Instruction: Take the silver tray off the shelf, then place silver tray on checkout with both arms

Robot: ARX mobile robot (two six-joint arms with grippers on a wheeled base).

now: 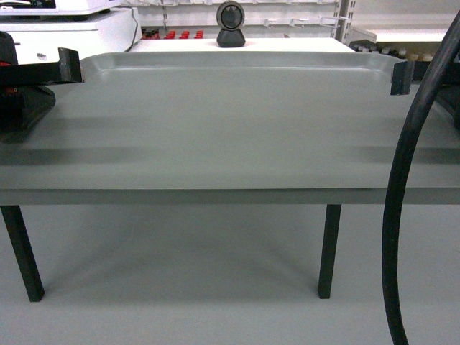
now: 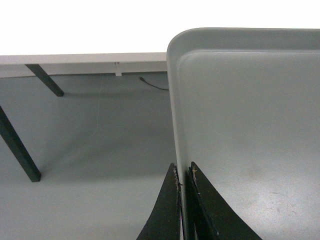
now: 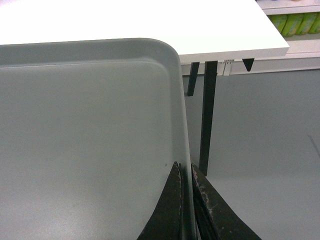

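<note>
The silver tray point(image 1: 237, 122) hangs level in front of me and fills the middle of the head view. My left gripper point(image 1: 68, 66) is shut on its left rim, and my right gripper point(image 1: 401, 77) is shut on its right rim. In the left wrist view the left gripper point(image 2: 183, 172) pinches the upturned rim of the tray point(image 2: 250, 125). The right gripper point(image 3: 186, 172) pinches the opposite rim of the tray point(image 3: 90, 125). The white checkout point(image 1: 287, 44) lies just beyond the tray's far edge; its top point(image 2: 80, 30) point(image 3: 150, 20) shows past the tray's corners. I cannot tell whether the tray touches it.
Black table legs point(image 1: 21, 251) point(image 1: 329, 251) stand on the grey floor under the tray. A black round device point(image 1: 231, 25) sits on the table's far side, with a white machine point(image 1: 65, 29) at the back left. Store shelf boards point(image 1: 406, 34) stand behind. A thick cable point(image 1: 399, 215) hangs at the right.
</note>
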